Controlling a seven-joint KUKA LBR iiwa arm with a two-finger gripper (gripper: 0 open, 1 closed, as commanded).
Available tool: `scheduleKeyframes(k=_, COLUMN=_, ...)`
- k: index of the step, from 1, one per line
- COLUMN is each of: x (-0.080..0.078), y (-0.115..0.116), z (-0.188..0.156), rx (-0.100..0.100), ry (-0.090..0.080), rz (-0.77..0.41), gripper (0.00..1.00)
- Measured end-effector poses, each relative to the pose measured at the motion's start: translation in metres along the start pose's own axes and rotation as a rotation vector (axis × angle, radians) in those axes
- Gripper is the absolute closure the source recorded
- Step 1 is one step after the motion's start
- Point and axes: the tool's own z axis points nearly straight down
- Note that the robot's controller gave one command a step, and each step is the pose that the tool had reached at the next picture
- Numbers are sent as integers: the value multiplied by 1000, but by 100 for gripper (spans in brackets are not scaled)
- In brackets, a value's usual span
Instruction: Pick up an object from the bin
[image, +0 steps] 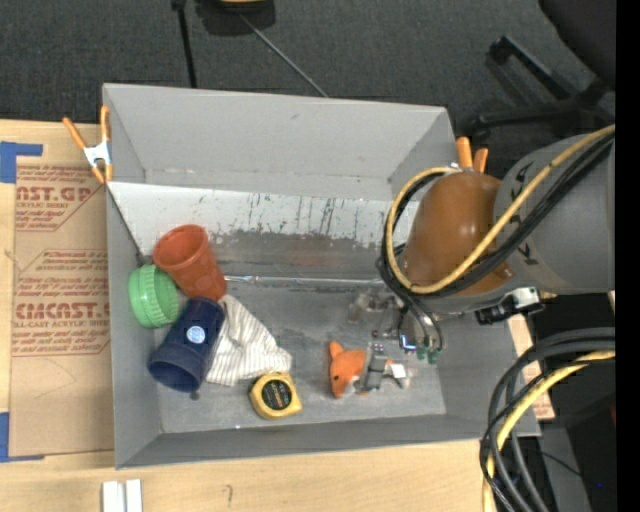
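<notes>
My gripper (378, 372) hangs low over the bin's front right floor, its fingertips just right of a small orange toy fish (345, 368) that lies on the floor. The fish touches or nearly touches the fingers; I cannot see it between them. A yellow tape measure (274, 395) lies further left near the front wall.
At the bin's left lie an orange cup (190, 260), a green lid (152, 297), a dark blue cup (188, 345) on its side and a crumpled white cloth (243, 348). The arm's orange cover and cables loom over the right side.
</notes>
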Motion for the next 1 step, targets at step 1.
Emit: scheduleKeyframes(k=1, x=-5, y=-8, z=46, rx=0, ry=0, rz=21, gripper=0)
